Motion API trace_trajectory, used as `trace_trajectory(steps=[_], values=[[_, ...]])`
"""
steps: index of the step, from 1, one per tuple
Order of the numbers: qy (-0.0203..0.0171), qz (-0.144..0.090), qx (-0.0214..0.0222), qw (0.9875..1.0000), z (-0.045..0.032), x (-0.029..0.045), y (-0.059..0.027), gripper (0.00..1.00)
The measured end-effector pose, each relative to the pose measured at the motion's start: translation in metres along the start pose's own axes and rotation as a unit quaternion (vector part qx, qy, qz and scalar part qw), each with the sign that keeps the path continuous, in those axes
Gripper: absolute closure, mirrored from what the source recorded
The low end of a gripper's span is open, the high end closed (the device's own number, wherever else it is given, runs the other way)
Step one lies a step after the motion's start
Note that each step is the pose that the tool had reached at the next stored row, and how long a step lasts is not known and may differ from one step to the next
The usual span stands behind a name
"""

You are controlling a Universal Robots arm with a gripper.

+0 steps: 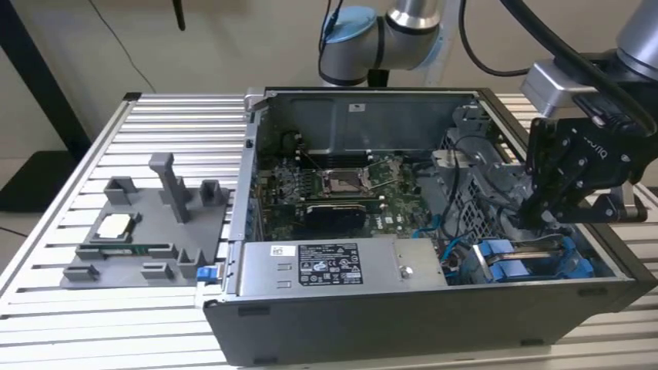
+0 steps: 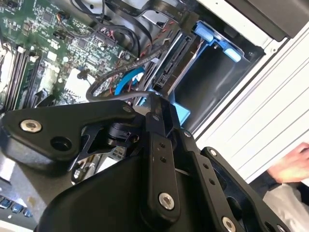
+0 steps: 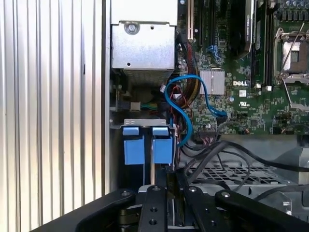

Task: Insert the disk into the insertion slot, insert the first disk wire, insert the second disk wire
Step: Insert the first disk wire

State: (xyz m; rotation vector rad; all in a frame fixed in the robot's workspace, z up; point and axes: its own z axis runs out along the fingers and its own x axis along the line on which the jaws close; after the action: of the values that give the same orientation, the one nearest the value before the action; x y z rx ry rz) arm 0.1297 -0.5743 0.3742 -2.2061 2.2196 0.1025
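My gripper (image 1: 537, 222) hangs over the grey drive cage (image 1: 602, 266) at the case's corner on the exterior view's right. In the second wrist view its fingers (image 2: 150, 108) are nearly shut, and a looping black disk wire (image 2: 104, 89) ends between them. Just beyond stands the disk (image 2: 170, 67), dark connector edge up, in its blue carrier (image 2: 215, 38) in the insertion slot, beside a dark bay (image 2: 207, 82). The first wrist view shows two blue carrier tabs (image 3: 133, 145) right ahead of the gripper (image 3: 161, 182).
A grey labelled power-supply box (image 1: 329, 266) lies along the case's front. The motherboard (image 1: 329, 185) fills the middle, with a blue cable (image 3: 183, 106) and black cables near the cage. A grey fixture plate (image 1: 144, 231) sits on the ribbed table. A person's hand (image 2: 294, 166) is outside the case.
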Motion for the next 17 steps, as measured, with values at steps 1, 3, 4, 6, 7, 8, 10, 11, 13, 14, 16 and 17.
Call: trace_trajectory(steps=[1,3,4,6,7,8,10,11,13,14,16,17], values=[[0.0005,0.0,-0.0008,1.0,0.0003,0.0001,-0.0002,0.81],[0.0015,0.0,-0.0028,1.0,0.0009,0.0004,-0.0007,0.81],[0.0017,0.0,-0.0041,1.0,0.0013,0.0007,-0.0011,0.81],[0.0019,0.0,-0.0065,1.0,0.0021,0.0016,-0.0022,0.81],[0.0019,0.0,-0.0067,1.0,0.0025,0.0021,-0.0027,0.81],[0.0019,0.0,-0.0067,1.0,0.0029,0.0026,-0.0034,0.81],[0.0019,0.0,-0.0068,1.0,0.0039,0.0035,-0.0056,0.81],[0.0018,0.0,-0.0068,1.0,0.0044,0.0037,-0.0068,0.81],[0.0018,0.0,-0.0068,1.0,0.0052,0.0039,-0.0095,0.81],[0.0018,0.0,-0.0068,1.0,0.0056,0.004,-0.0108,0.81],[0.0018,0.0,-0.0068,1.0,0.0065,0.004,-0.0135,0.81],[0.0019,0.0,-0.0068,1.0,0.0068,0.004,-0.0148,0.81]])
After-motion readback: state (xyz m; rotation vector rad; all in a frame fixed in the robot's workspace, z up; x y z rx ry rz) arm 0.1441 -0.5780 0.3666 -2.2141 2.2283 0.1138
